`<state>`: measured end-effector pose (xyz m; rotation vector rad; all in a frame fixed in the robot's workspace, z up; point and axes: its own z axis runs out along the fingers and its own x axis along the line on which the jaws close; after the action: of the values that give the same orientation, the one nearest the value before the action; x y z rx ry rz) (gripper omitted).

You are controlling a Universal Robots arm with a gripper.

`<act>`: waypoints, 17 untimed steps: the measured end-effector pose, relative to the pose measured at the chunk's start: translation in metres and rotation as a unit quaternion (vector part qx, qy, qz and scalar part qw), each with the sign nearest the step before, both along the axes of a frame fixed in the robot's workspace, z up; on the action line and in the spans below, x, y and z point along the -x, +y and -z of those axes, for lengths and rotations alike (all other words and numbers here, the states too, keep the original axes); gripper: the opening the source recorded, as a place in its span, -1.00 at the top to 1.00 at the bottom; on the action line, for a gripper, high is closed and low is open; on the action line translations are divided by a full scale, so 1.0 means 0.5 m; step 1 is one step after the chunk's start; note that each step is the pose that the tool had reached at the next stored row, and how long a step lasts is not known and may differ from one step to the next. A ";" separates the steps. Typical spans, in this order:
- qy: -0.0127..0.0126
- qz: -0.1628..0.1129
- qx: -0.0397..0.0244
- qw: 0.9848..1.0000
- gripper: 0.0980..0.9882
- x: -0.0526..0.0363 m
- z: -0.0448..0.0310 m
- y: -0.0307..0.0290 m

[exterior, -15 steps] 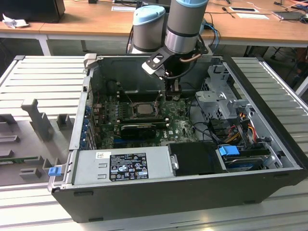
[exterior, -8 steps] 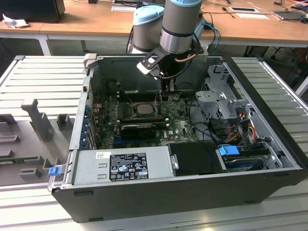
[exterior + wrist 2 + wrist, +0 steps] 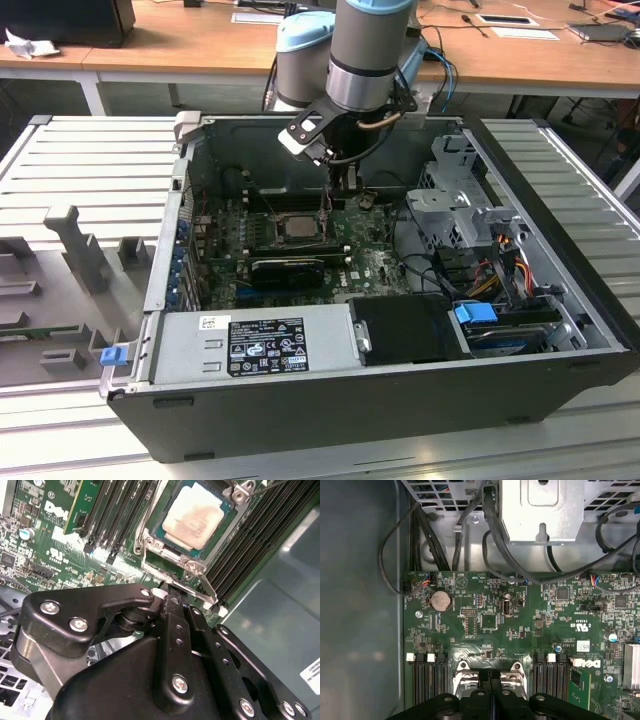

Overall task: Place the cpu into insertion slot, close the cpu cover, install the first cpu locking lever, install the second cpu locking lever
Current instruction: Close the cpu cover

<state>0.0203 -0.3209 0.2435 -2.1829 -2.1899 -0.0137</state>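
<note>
The cpu (image 3: 196, 516), a square chip with a silvery top, lies in the motherboard socket; the exterior view shows the cpu (image 3: 297, 226) mid-board. The cpu cover (image 3: 167, 556), a thin metal frame, stands raised at the socket's edge nearest my fingers, and the insertion slot beneath the cpu is hidden. A thin wire locking lever (image 3: 209, 589) runs along another edge of the socket. My gripper (image 3: 167, 590) is shut, its tips together right at the raised cover, with nothing visibly held. The gripper (image 3: 335, 188) hangs just beyond the socket, and in the first wrist view the gripper (image 3: 491, 679) sits between two socket brackets.
The open case has a black graphics card (image 3: 288, 268) in front of the socket and a power supply (image 3: 255, 345) at the near wall. A metal drive cage (image 3: 455, 205) and loose cables (image 3: 500, 262) crowd the exterior view's right. Memory slots (image 3: 115, 515) flank the socket.
</note>
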 end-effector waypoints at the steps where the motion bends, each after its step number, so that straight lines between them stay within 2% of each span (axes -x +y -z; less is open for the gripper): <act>1: 0.000 0.000 0.000 1.000 0.98 0.005 0.000 0.000; 5: 0.000 0.000 0.000 1.000 0.98 0.020 0.000 0.000; 10: 0.000 0.000 0.000 1.000 0.98 0.031 0.002 0.000; 16: 0.000 -0.028 -0.002 1.000 0.98 0.040 0.027 -0.002; 17: 0.000 -0.030 -0.002 1.000 0.98 0.050 0.028 -0.002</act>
<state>-0.0048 -0.3217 0.2298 -2.1148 -2.2515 -0.0156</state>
